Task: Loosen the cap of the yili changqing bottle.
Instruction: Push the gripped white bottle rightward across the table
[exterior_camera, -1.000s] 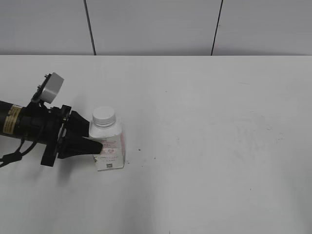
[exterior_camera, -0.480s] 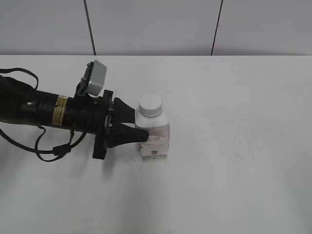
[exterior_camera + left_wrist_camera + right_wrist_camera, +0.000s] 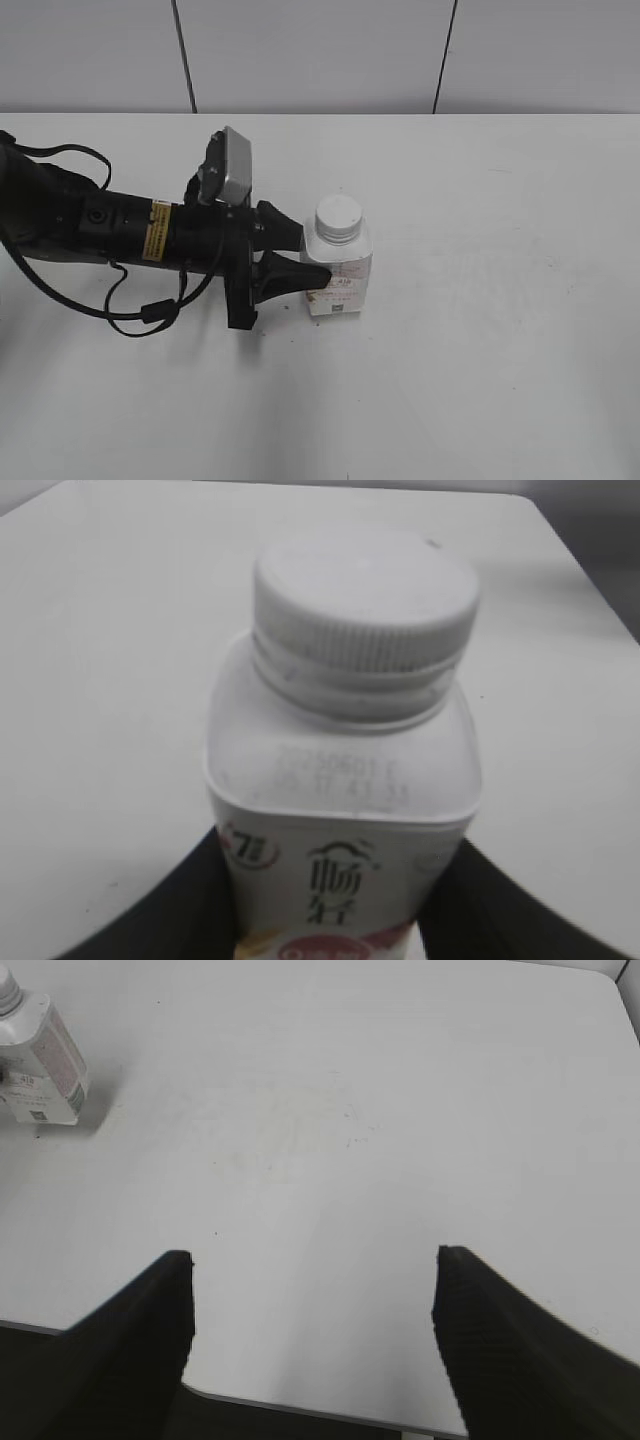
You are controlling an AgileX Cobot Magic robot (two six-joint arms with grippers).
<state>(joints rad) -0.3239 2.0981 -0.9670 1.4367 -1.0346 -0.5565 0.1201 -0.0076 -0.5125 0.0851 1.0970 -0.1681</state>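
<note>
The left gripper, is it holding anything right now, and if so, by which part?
Yes. The left gripper holds the yili changqing bottle by the lower body, one finger on each side, well below the cap. The right gripper is open and empty.

White table point(image 3: 480, 330) faintly speckled; pale grey wall panels point(image 3: 310, 55) behind, dark vertical seams between

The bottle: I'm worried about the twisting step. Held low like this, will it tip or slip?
The bottle is held upright with its squarish base a little off the table, so only the grip keeps it from tipping. The left gripper clamps its lower body on flat sides, which should resist spinning. The smooth plastic may still slip when the ribbed cap is turned.
</note>
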